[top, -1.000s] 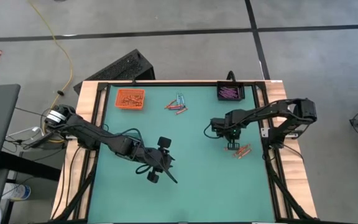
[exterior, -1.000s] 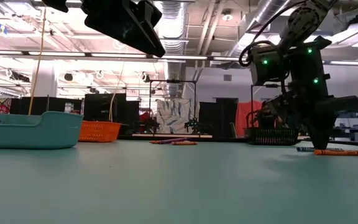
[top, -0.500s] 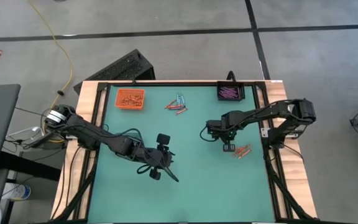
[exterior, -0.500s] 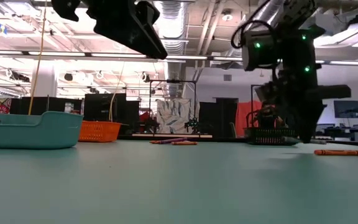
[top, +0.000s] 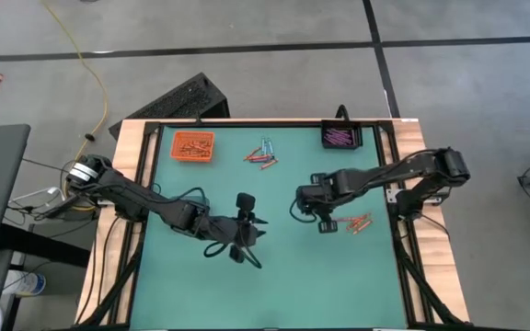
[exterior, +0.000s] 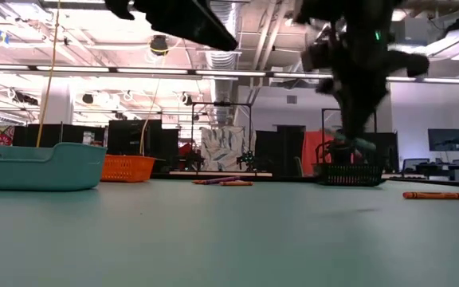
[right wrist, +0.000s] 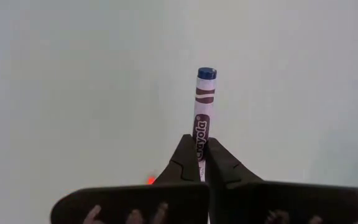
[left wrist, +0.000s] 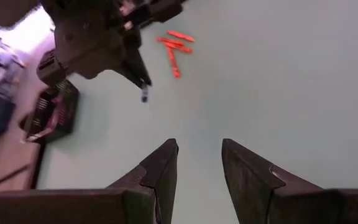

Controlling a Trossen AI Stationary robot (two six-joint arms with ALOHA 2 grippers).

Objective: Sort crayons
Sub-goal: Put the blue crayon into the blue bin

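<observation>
The right gripper (right wrist: 200, 163) is pinched tight on a blue crayon (right wrist: 202, 112), which sticks straight out past its fingertips, lifted off the green table (top: 320, 285). Orange crayons (top: 359, 223) lie just beside it; the left gripper (left wrist: 199, 163) hovers well apart, fingers spread and empty.

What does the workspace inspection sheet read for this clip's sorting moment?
Surface: green table top, wooden rim.
Job's things: loose crayons by the far edge; orange crayons near the right side; orange tray and black tray both filled.
Also for the job: teal tub at the left in the low view.
Pincers: right pincer shut on a blue crayon, above mid-table; left pincer open, empty, over the table's middle.
Cables: yellow cord on the floor.
Surroundings: black case behind the table; workshop room beyond.
</observation>
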